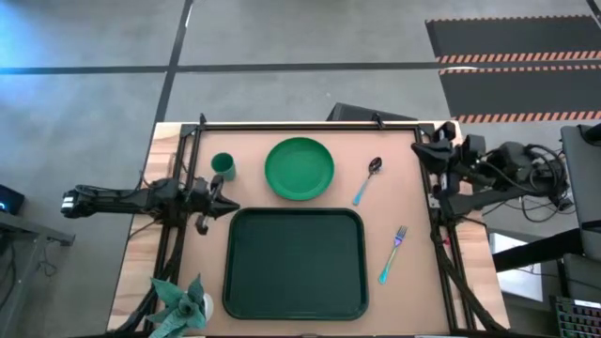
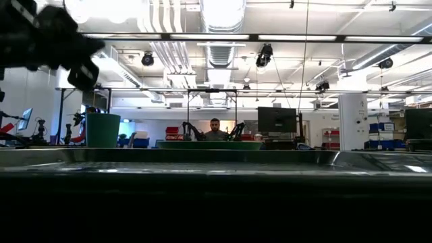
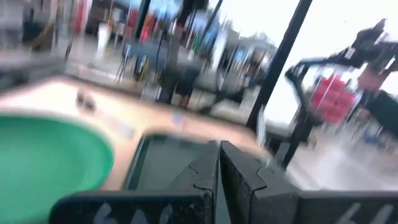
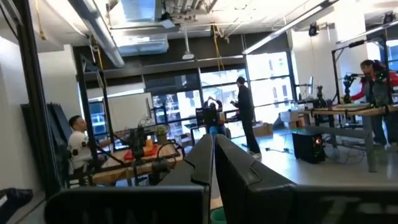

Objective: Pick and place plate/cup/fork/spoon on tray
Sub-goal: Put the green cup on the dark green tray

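The left arm is stretched level across the surface's left edge, its left claw (image 1: 218,200) pressed together, empty, between the cup (image 1: 223,166) and the tray's (image 1: 294,264) left rim. The cup is stood near the far left corner. The plate (image 1: 300,168) is laid just beyond the tray's far rim. The spoon (image 1: 367,179) is set right of the plate, and the fork (image 1: 393,253) lies right of the tray. The right arm is folded at the far right corner, with the right claw (image 4: 213,155) pressed together and raised off the surface.
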Robot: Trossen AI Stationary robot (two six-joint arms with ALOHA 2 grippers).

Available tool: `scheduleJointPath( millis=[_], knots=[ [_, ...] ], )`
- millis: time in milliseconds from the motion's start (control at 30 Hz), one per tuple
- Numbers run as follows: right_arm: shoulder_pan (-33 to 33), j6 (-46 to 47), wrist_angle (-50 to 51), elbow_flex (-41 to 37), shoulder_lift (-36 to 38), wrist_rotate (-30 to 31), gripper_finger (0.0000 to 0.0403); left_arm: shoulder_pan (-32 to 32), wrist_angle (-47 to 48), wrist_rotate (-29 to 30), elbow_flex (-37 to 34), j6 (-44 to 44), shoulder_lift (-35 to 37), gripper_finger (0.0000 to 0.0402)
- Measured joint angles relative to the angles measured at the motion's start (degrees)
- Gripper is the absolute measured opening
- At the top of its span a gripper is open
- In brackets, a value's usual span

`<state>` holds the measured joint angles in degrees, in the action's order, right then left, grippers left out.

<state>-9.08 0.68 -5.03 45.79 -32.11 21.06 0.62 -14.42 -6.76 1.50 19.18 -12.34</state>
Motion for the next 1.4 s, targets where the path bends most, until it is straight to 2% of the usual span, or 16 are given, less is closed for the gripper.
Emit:
scheduleJointPath(
  millis=[300, 400, 533, 733, 1000, 1167, 1267, 1400],
  knots=[
    [0.0, -5.7, 0.6, 10.6, -13.4, 0.0, 0.0009, 0.0, -16.4, 0.2, 0.0, -0.4, 0.0, 0.0],
    [0.0, -6.7, 1.7, 14.0, -15.8, 0.0, 0.0009, 0.0, -16.7, 4.7, 0.0, -0.3, 0.1, 0.0],
    [0.0, -6.2, 8.6, 17.9, -18.3, -0.3, 0.0009, 0.0, -16.7, 11.1, 0.2, 0.0, 0.0, 0.0],
    [0.0, -5.3, 12.9, 21.2, -20.3, 0.0, 0.0009, 0.0, -18.5, 11.8, 1.8, -0.2, 0.1, 0.0],
    [0.0, -5.8, 13.0, 20.6, -20.5, -0.1, 0.0009, 0.0, -18.7, 12.3, 2.3, 2.8, 0.0, 0.0],
    [0.0, -5.8, 13.7, 20.6, -20.4, 0.0, 0.0009, 0.0, -19.4, 12.0, 3.5, -0.3, -1.0, 0.0],
    [0.0, -5.7, 15.3, 20.4, -20.7, 0.0, 0.0009, 0.0, -16.5, 12.0, 6.9, -3.0, -3.1, 0.0001],
    [0.0, -4.2, 17.2, 20.4, -20.4, 2.1, 0.0009, 0.0, -5.1, 11.8, 16.5, -6.5, -7.1, 0.0028]
  ],
)
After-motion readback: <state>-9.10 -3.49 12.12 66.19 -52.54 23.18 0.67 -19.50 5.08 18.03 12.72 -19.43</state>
